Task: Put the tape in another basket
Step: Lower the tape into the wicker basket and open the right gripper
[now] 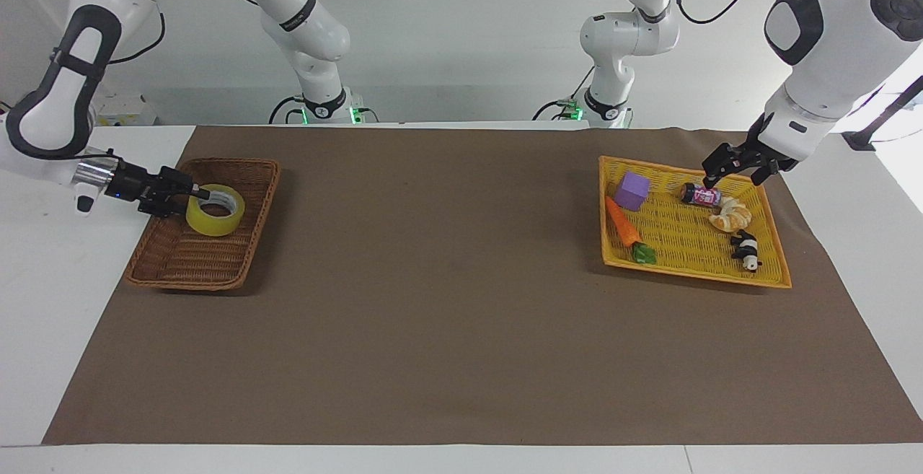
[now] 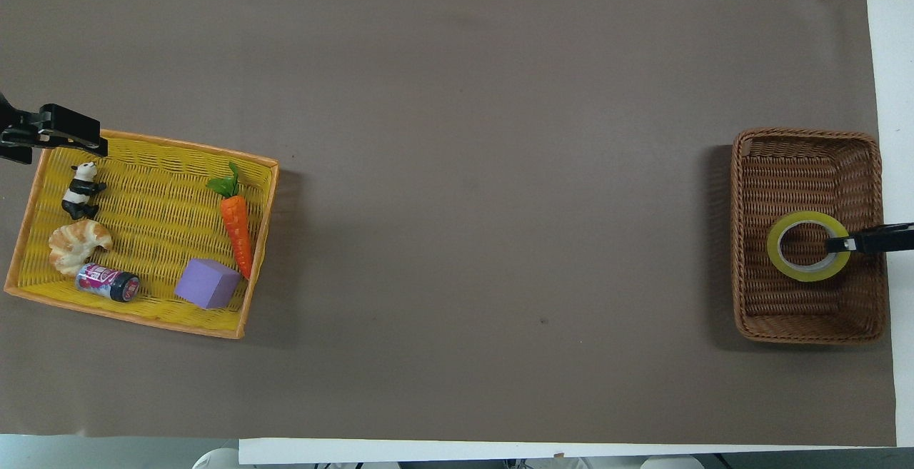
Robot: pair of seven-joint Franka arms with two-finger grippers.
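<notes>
The yellow tape (image 1: 216, 222) (image 2: 774, 248) lies flat inside the brown wicker basket (image 1: 238, 164) (image 2: 807, 133), in the half nearer the robots, at the right arm's end of the table. My right gripper (image 1: 202, 192) (image 2: 835, 244) reaches in low over the basket's outer wall. Its tip rests at the roll's rim, at the edge of the hole. My left gripper (image 1: 732, 173) (image 2: 50, 137) hangs open high over the yellow tray (image 1: 678, 236) (image 2: 157, 212) and holds nothing.
The yellow tray at the left arm's end holds a purple cube (image 1: 632, 190), a toy carrot (image 1: 621, 221), a croissant (image 1: 730, 216), a panda figure (image 1: 745, 250) and a small can. A brown mat (image 1: 447, 279) covers the table between basket and tray.
</notes>
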